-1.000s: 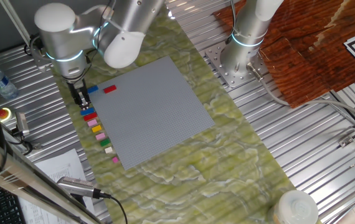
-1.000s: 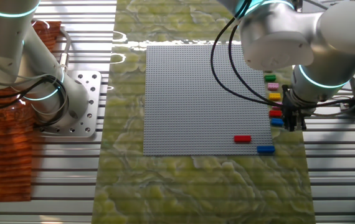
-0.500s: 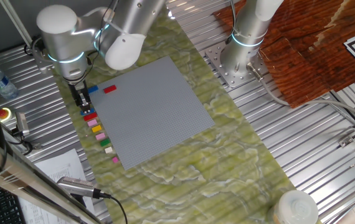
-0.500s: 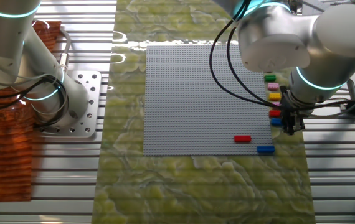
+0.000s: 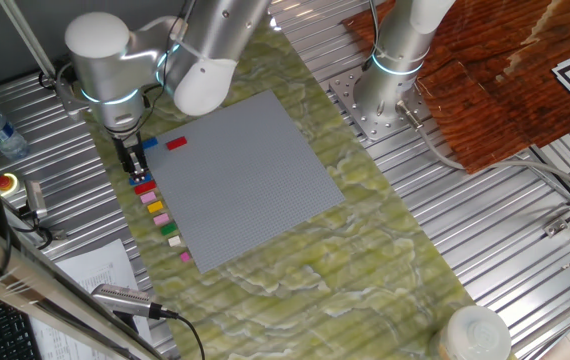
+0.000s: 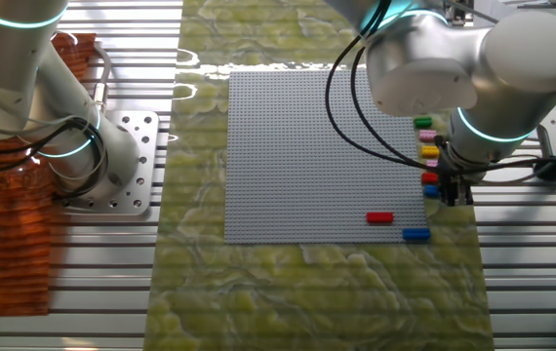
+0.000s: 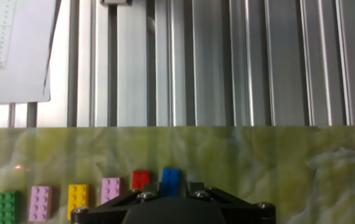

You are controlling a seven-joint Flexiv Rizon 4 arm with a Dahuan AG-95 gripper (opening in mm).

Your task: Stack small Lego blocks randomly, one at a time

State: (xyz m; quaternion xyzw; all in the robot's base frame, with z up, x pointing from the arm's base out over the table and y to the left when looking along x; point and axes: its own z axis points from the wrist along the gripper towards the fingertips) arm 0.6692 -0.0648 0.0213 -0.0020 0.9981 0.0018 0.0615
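Hand view puts the blue brick [image 7: 170,180] right ahead of your gripper [image 7: 172,198], last in a row with a red brick [image 7: 141,180] close beside it, then pink [image 7: 110,188], yellow [image 7: 78,198], another pink [image 7: 41,203] and green [image 7: 8,206]. That row lies on the green marbled mat [image 7: 258,168] beside the grey baseplate [image 5: 245,180]. On the baseplate near its corner you have a second red brick [image 6: 379,217], with another blue brick [image 6: 415,234] right at the corner. Nothing is stacked yet, judging by this.

Your fingertips are hidden under the gripper body, so I cannot tell whether the jaws are apart or closed.

The main risk, as I judge it: the red brick sits close to the blue one, so a slightly off-centre descent could catch both, or knock the row crooked. A tilted grip would also make pressing onto studs fail.

No containers are visible near the bricks; the bricks lie loose on the mat.
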